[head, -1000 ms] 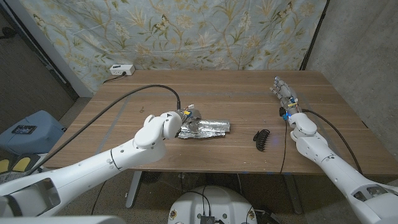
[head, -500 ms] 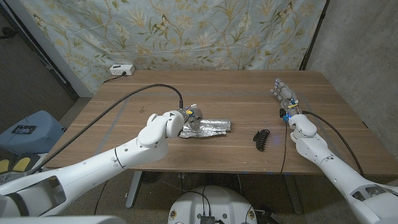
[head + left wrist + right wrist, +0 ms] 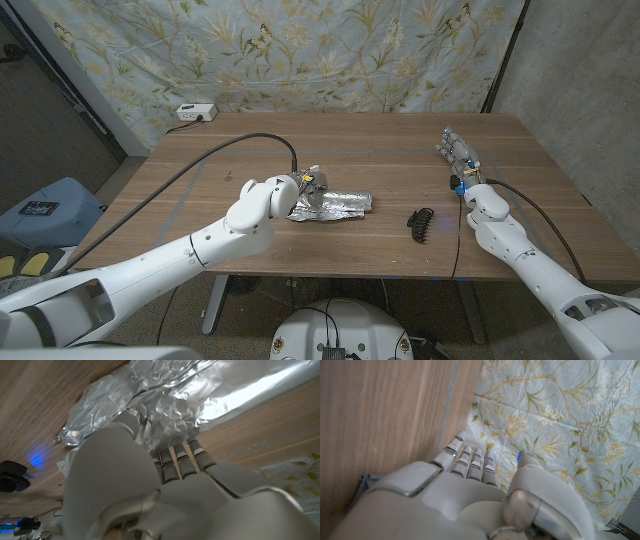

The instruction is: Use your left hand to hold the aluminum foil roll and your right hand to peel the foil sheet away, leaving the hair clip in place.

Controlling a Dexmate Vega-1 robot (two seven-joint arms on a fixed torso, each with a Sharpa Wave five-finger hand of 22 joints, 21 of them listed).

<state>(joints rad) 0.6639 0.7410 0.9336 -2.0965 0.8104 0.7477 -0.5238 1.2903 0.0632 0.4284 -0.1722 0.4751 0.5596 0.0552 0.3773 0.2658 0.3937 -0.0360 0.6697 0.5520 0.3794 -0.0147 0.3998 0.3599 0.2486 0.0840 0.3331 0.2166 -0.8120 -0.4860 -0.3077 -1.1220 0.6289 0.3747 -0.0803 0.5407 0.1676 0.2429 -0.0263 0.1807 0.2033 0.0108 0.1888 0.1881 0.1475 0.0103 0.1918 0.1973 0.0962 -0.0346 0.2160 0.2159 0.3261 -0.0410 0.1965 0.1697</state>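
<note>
Foil [image 3: 335,205] lies crumpled on the table [image 3: 200,200], its near end under the left hand [image 3: 305,187]; fingers [image 3: 187,455] press onto the crinkled sheet, can't tell if they actually close round the roll. Looks light, soft, tears easily, so pin the core end firmly and peel from the loose far edge. Clip [image 3: 421,222] sits apart from the foil, nearer the right hand [image 3: 458,155], which is held level, fingers straight, holding nothing
</note>
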